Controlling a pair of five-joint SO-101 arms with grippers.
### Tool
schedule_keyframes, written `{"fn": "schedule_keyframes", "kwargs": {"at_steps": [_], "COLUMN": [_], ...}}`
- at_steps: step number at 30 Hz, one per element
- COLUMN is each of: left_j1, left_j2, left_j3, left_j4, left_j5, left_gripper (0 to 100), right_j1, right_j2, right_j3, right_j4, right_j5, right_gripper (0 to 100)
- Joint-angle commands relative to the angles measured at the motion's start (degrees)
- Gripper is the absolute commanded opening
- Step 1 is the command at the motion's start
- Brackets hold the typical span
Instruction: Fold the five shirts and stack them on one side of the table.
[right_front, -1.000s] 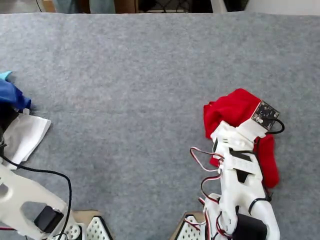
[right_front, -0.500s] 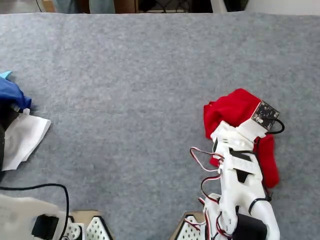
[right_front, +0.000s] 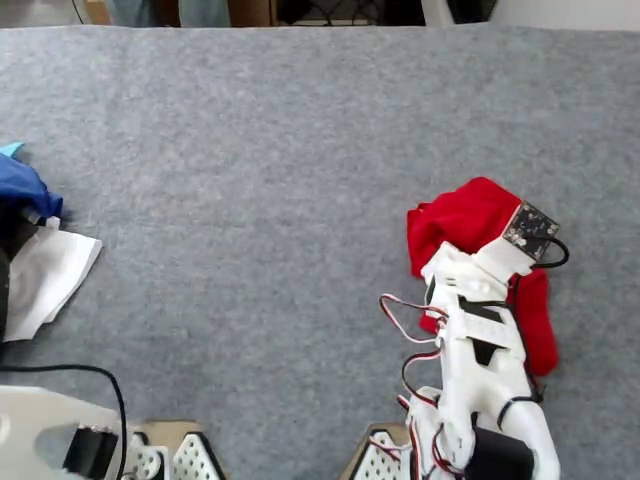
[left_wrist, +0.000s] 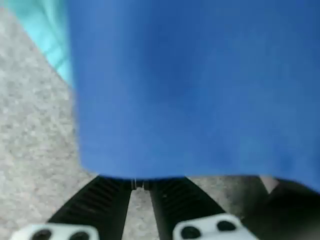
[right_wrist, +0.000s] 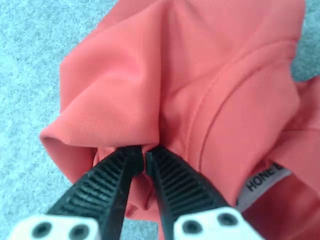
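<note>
A crumpled red shirt (right_front: 468, 222) lies on the right part of the grey table. The right arm (right_front: 482, 340) stands over it, and my right gripper (right_wrist: 145, 150) is shut on a fold of the red shirt (right_wrist: 190, 85). At the far left edge lie a blue shirt (right_front: 20, 188), a white shirt (right_front: 48, 275) and a sliver of a teal shirt (right_front: 9, 150). In the left wrist view my left gripper (left_wrist: 140, 183) is pinched together at the hem of the blue shirt (left_wrist: 195, 85), its tips hidden under the cloth. The teal shirt (left_wrist: 45, 30) lies beside it.
The grey felt table (right_front: 250, 160) spreads wide and bare across the middle and back. The arm bases (right_front: 190, 458) sit at the front edge. The left arm's white body (right_front: 45, 435) is in the bottom left corner.
The left arm's white body has swung down and left toward the corner of the high view. The red shirt and the right arm have not moved.
</note>
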Motion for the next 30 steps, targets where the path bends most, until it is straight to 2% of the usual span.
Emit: {"fn": "schedule_keyframes", "kwargs": {"at_steps": [1, 13, 16, 19, 24, 26, 30], "left_j1": [5.9, 29.1, 33.5, 35.6, 35.1, 34.2, 31.3], "left_j2": [-0.1, 1.0, 2.6, 4.7, 6.9, 6.4, 3.2], "left_j3": [-3.7, -16.0, -17.7, -19.7, -21.8, -22.9, -30.0], "left_j4": [-2.4, -3.0, -6.1, -10.2, -10.0, -6.0, 10.9], "left_j5": [4.7, 11.6, 13.9, 16.8, 17.7, 17.5, 17.4], "left_gripper": [3, 3, 3, 3, 3, 3, 3], "right_j1": [-0.6, -0.6, -0.6, -0.6, -0.6, -0.6, -0.6], "right_j2": [0.3, 0.3, 0.3, 0.3, 0.3, 0.3, 0.3], "right_j3": [-1.4, -1.5, -1.5, -1.5, -1.5, -1.5, -1.5], "right_j4": [-0.1, -0.1, -0.1, -0.1, -0.1, -0.1, -0.1], "right_j5": [-0.1, -0.1, -0.1, -0.1, -0.1, -0.1, -0.1], "right_gripper": [1.5, 1.5, 1.5, 1.5, 1.5, 1.5, 1.5]}}
